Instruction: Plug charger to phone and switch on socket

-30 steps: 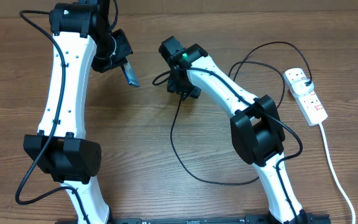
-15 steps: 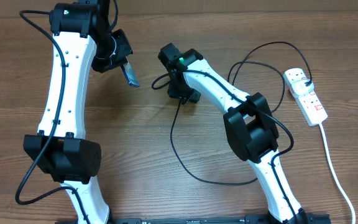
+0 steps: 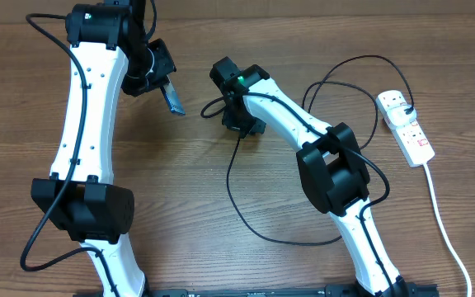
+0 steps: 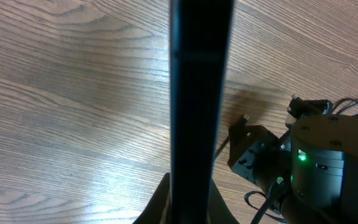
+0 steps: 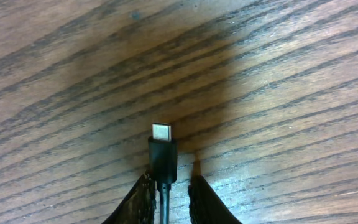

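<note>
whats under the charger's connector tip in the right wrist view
Bare wooden table, darkened by shadow. The charger cable passes down between the right fingers; the wood beneath them is otherwise bare.

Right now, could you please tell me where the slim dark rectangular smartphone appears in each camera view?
Overhead: the slim dark smartphone sticks out of the left gripper, upper centre-left.
Left wrist: edge-on, a dark vertical bar mid-frame.
Right wrist: not in it.
Shared landmark: the right arm's green light, in overhead and left wrist.
</note>
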Robot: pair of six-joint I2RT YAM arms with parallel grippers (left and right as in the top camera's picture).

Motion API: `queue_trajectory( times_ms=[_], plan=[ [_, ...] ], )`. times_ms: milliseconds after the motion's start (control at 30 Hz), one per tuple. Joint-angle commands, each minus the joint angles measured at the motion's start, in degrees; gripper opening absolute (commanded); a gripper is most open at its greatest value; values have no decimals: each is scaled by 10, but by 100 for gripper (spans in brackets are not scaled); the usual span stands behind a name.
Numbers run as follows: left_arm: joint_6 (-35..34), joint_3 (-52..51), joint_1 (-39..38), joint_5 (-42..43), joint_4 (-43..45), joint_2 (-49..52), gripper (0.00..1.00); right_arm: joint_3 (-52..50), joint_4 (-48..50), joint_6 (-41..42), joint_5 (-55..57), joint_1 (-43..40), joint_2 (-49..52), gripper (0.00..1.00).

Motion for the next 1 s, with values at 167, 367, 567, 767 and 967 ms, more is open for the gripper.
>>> queue_trajectory(
  times_ms=[167, 367, 567, 767, 967],
  plan=[
    [-1, 4, -1, -2, 1, -2, 4, -4, -1, 0, -20, 0, 15, 17],
    [0, 4, -1, -2, 1, -2, 4, -4, -1, -5, -2, 0, 15, 12],
    [2, 4, -1, -2, 0, -2, 4, -4, 5, -15, 4, 0, 15, 11],
    [10, 4, -1, -1, 1, -2, 4, -4, 6, -16, 4, 0, 15, 5],
    [44, 4, -1, 24, 7, -2, 4, 20, -12, -16, 4, 0, 14, 4]
  ],
)
